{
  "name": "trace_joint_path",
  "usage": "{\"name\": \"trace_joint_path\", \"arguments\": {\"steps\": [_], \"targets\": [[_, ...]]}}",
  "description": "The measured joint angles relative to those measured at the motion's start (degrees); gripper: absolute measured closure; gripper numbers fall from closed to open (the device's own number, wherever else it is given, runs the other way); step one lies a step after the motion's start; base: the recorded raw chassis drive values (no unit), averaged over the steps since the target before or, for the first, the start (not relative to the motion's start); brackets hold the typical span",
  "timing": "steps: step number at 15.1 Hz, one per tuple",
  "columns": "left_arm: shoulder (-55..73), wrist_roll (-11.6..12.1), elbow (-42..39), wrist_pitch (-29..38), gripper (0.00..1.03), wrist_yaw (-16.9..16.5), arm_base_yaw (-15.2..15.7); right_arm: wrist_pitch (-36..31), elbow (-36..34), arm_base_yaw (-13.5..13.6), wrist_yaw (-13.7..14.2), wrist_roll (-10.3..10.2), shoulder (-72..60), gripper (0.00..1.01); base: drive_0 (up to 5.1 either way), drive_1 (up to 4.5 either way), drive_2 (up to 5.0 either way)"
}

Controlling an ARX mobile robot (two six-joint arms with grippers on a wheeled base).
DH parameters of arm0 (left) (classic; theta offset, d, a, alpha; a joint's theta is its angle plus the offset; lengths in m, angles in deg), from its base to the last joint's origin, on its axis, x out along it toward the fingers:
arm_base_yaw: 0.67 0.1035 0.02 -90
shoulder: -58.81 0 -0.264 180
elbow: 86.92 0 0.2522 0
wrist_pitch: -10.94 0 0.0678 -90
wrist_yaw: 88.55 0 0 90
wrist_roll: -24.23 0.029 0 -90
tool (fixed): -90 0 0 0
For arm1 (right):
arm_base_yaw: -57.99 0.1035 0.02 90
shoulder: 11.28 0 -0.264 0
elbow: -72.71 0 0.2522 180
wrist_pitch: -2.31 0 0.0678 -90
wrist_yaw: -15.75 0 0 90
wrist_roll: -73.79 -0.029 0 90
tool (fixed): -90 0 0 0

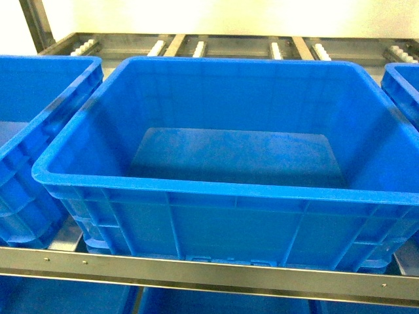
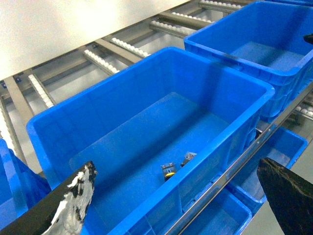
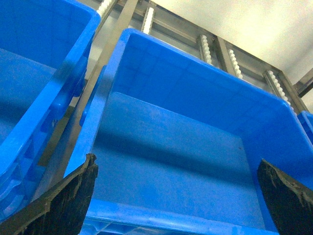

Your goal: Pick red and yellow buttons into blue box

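The blue box [image 2: 146, 73] fills my left wrist view. It sits on a roller shelf [image 2: 98, 58] with a neighbouring box [image 2: 254, 29] just beside it. I cannot tell whether it is the same box as the one centred in the head view [image 1: 216, 190], whose front floor strip is hidden by its own wall.

My left fingers [image 2: 73, 203] are spread wide and hold nothing. My right fingers [image 3: 68, 196] are just as wide over a bare-looking box floor [image 3: 171, 161].

Down on the floor of the left view's box, close to the front wall, lies the yellow button [image 2: 168, 171], tipped on its side. A second small block [image 2: 188, 158] lies just beside it, too small for me to tell its colour. Nothing red shows in any view.

Both pieces lie below and between my left fingers, so I judge that arm is the nearer.
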Motion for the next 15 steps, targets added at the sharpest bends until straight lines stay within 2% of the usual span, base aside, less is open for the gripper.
{"name": "trace_joint_path", "arguments": {"steps": [1,2,3,4,5,6,7,9,10,11,12,13,14,15], "targets": [[0.0,0.0,0.0,0.0,0.05,0.0,0.0,0.0,0.0,0.0,0.0,0.0,0.0,0.03,0.0,0.0,0.0],[0.0,0.0,0.0,0.0,0.05,0.0,0.0,-3.7,-0.7,-0.2,-1.6,-1.7,-0.5,0.06,0.0,0.0,0.0],[-0.4,-1.5,-1.0,3.8,0.08,4.2,-1.4,-11.3,-3.5,-0.2,-5.9,-7.8,-0.2,0.18,0.0,0.0,0.0],[-3.3,-6.7,-5.3,11.8,0.2,20.7,-5.5,-12.0,-6.4,1.7,-6.1,-14.7,2.5,0.31,0.0,0.0,0.0],[-6.0,-12.0,-9.6,14.6,0.33,31.3,-5.4,-11.3,-8.1,3.1,-5.5,-19.0,4.7,0.42,0.0,0.0,0.0],[-7.7,-15.1,-12.2,15.3,0.46,39.5,-2.7,-10.3,-9.4,4.3,-4.0,-21.4,7.3,0.55,0.0,0.0,0.0],[-9.0,-16.6,-13.8,15.6,0.56,40.2,-1.6,-9.1,-10.5,5.5,-2.7,-22.7,9.8,0.68,0.0,0.0,0.0],[-11.9,-17.4,-17.4,15.7,0.8,37.8,-0.3,-6.4,-12.5,7.3,-1.0,-23.5,14.3,0.92,0.0,0.0,0.0],[-13.7,-17.9,-18.8,15.6,0.95,36.3,1.4,-4.9,-13.4,8.0,0.0,-23.9,16.7,0.99,0.0,0.0,0.0],[-14.5,-18.1,-19.4,15.5,1.0,33.6,3.3,-3.8,-13.8,8.6,0.5,-23.9,18.0,0.99,0.0,0.0,0.0],[-15.8,-18.1,-20.2,15.3,1.01,31.6,6.1,-2.5,-14.3,9.9,2.3,-23.9,19.7,0.99,0.0,0.0,0.0],[-17.3,-18.3,-21.4,14.9,1.01,31.8,7.0,-0.6,-14.9,14.1,5.4,-23.9,22.6,0.99,0.0,0.0,0.0],[-18.9,-18.3,-22.5,14.4,1.01,31.0,6.4,-3.5,-16.5,14.6,5.6,-24.0,23.3,0.99,0.0,0.0,0.0],[-19.3,-18.3,-22.8,14.3,1.01,31.1,6.4,-2.5,-16.8,14.6,6.0,-23.9,23.6,0.99,0.0,0.0,0.0]]}}
